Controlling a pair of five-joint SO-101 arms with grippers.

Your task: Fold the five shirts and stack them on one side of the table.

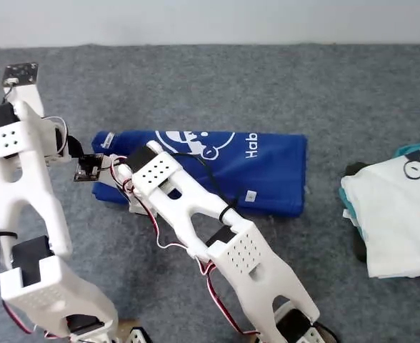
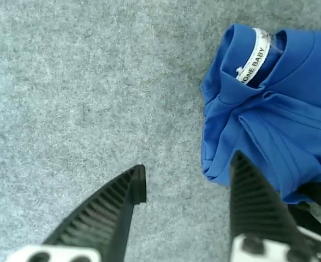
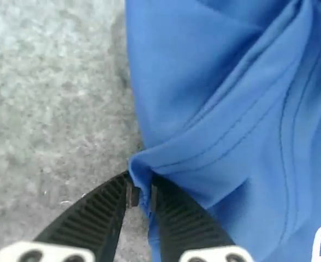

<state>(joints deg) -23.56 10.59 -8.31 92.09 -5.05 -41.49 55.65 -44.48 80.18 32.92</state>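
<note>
The grey, carpet-like table [image 1: 267,78] takes up most of what I can see. Around its middle lies the blue shirt [image 1: 267,168], folded into a long rectangle with white print on top. Its collar end faces the arms' left side. Well apart from it, at the right edge of the table, sits the stack of folded shirts [image 1: 399,214], with a white one on top and a bit of teal showing underneath.

The right arm [image 1: 196,207] stretches diagonally across to the near corner of the blue shirt at its collar end. The left arm [image 1: 24,186] stands up along the left side, its wrist bent toward that same end.

The right gripper [image 3: 141,196] is pinching a folded edge of the blue shirt, with the cloth caught between its black ridged tips. The left gripper [image 2: 188,183] hangs spread wide above bare table just beside the collar, holding nothing. The white neck label [image 2: 254,61] shows inside the collar.
</note>
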